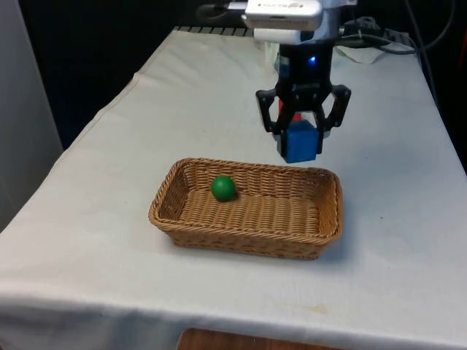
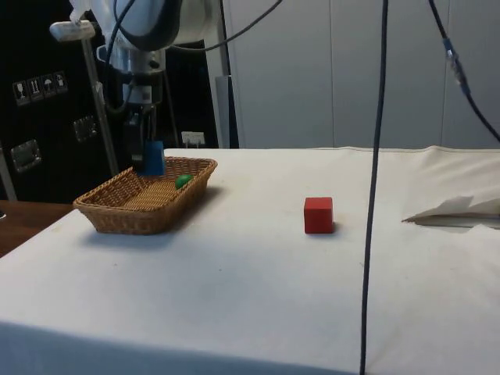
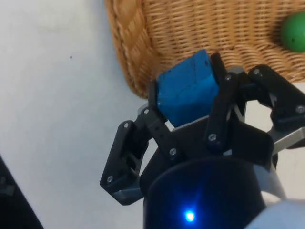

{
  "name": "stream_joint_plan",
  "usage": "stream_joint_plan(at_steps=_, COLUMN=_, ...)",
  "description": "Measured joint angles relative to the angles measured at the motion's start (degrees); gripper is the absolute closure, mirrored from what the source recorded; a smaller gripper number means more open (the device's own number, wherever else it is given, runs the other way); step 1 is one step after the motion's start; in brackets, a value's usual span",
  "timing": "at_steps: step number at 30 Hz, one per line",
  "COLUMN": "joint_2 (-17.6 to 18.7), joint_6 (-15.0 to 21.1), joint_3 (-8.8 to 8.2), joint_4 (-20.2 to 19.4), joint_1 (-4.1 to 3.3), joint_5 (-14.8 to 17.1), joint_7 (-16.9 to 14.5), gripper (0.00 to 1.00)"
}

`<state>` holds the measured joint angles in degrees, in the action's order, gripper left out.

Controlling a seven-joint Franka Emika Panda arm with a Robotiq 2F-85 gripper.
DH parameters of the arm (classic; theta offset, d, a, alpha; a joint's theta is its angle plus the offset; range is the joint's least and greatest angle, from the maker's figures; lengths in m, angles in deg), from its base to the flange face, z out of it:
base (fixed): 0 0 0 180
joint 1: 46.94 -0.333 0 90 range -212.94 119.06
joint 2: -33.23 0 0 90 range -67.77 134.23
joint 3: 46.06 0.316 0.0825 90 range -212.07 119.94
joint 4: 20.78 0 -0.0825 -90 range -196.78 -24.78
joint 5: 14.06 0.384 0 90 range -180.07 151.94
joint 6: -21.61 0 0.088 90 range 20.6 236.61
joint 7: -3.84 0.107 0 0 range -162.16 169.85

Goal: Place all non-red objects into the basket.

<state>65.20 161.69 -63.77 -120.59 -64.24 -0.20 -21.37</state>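
Blue block carried above the basket's far corner; release not yet made.

The gripper (image 1: 300,133) pinches the blue block (image 1: 300,141) between its fingers, held upper centre of the front view, over the basket (image 1: 330,208) rim, judged so it drops inside. The green ball (image 1: 223,188) already lies in the basket. The red cube (image 2: 318,215) sits mid-frame in the side view, well apart on the cloth, rightly left out. No brand or legible writing appears on any object.
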Motion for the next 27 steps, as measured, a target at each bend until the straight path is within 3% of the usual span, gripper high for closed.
stream_joint_plan(at_steps=13, joint_2=7.56, joint_6=0.06, joint_3=-2.46, joint_4=6.36, joint_1=1.15, joint_5=3.72, joint_7=-2.98, gripper=0.94)
stream_joint_plan(at_steps=27, joint_2=14.04, joint_6=0.57, joint_3=-2.75, joint_4=10.54, joint_1=1.66, joint_5=7.51, joint_7=-3.09, gripper=0.94)
